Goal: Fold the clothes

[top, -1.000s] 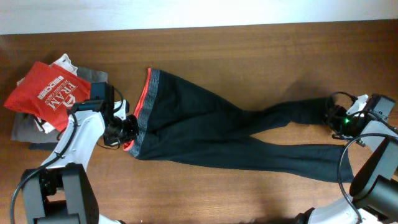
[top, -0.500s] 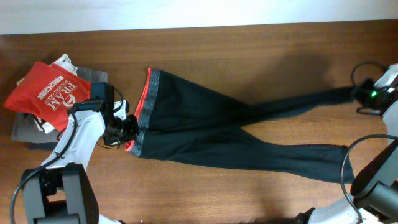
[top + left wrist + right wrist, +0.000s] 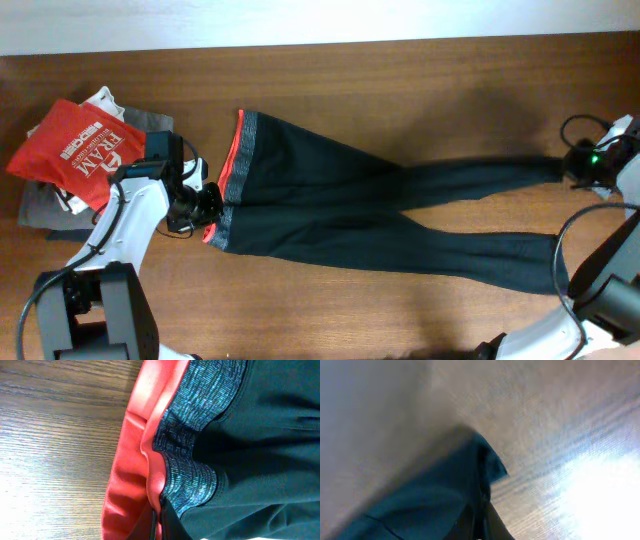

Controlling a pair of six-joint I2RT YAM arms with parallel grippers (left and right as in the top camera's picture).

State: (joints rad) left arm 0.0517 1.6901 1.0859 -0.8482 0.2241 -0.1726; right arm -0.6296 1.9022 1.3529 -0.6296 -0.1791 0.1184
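Note:
The black leggings (image 3: 330, 205) lie spread across the wooden table, with the grey waistband (image 3: 236, 170) and orange-red lining at the left and two legs running right. My left gripper (image 3: 207, 208) is shut on the waistband's lower corner; the left wrist view shows the lining (image 3: 132, 475) and grey band (image 3: 200, 410) pinched in the jaws (image 3: 159, 525). My right gripper (image 3: 573, 165) is shut on the cuff of the upper leg at the far right; the right wrist view shows dark fabric (image 3: 435, 500) in the jaws (image 3: 480, 527).
A red T-shirt with white print (image 3: 75, 145) lies on grey folded garments (image 3: 45, 205) at the left edge. The lower leg's cuff (image 3: 545, 265) lies near the front right. Cables hang by the right arm.
My right gripper pulled the upper leg's cuff out to the right and up, then dropped slightly back; the leg is now stretched straighter. The left arm has not moved.

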